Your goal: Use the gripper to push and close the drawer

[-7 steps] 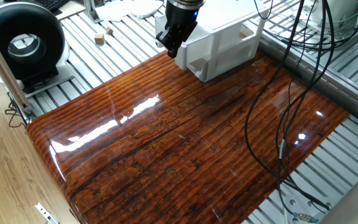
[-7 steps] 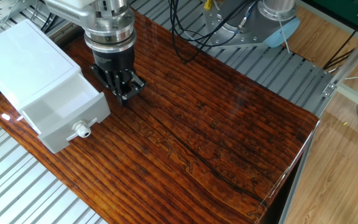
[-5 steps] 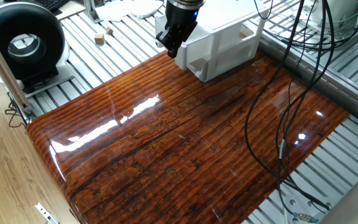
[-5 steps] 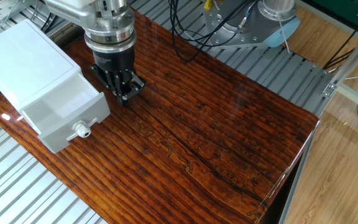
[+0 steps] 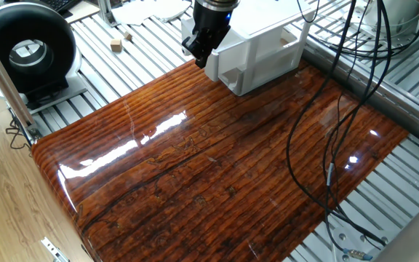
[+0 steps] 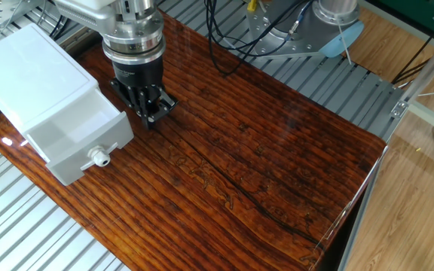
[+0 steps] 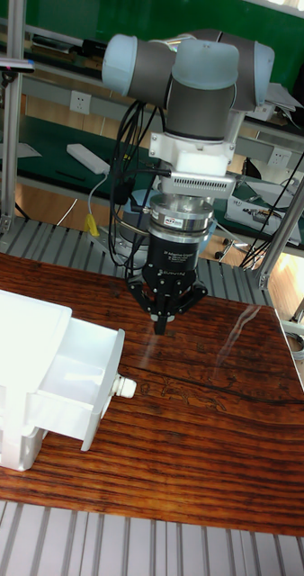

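Note:
The white drawer (image 6: 77,147) stands partly pulled out of its white cabinet (image 6: 29,64), its flat front panel carrying a small knob (image 6: 97,157). My black gripper (image 6: 154,114) hangs beside the drawer's side wall, fingertips pointing down well above the wooden tabletop, shut with nothing between them. In the tall fixed view the gripper (image 7: 161,326) is to the right of the drawer (image 7: 80,382) and slightly behind its front panel. From the opposite side the gripper (image 5: 201,57) shows overlapping the front end of the drawer (image 5: 257,62).
A glossy wooden tabletop (image 5: 209,167) lies on a ribbed metal bench. A black round device (image 5: 24,51) and a small wooden block (image 5: 116,45) sit off the table. Black cables (image 5: 326,145) hang over the table's right side. The arm's base (image 6: 337,22) is behind.

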Motion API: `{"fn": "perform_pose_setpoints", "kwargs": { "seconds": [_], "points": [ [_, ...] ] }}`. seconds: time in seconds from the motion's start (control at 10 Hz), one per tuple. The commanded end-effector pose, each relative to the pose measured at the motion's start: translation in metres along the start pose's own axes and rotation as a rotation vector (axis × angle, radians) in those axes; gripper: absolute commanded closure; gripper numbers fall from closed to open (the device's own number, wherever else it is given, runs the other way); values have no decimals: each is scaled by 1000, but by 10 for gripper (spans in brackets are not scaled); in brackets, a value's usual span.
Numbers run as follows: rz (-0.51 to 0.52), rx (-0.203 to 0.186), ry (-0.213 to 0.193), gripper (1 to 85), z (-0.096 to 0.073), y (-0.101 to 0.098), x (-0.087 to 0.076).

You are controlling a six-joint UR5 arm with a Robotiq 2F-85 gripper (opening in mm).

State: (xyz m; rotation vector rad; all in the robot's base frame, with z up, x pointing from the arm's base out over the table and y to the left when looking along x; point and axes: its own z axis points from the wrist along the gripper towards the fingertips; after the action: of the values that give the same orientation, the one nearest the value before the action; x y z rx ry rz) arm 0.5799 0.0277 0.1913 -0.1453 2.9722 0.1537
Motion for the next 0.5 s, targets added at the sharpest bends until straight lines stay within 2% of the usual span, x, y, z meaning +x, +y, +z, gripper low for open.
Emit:
{"fn": "perform_pose_setpoints", "kwargs": {
  "seconds": [0.0,0.4],
  "points": [
    [10,-14,-13,847,-1,3,-4],
    [11,-19,-16,847,-1,5,-5]
  ]
}}
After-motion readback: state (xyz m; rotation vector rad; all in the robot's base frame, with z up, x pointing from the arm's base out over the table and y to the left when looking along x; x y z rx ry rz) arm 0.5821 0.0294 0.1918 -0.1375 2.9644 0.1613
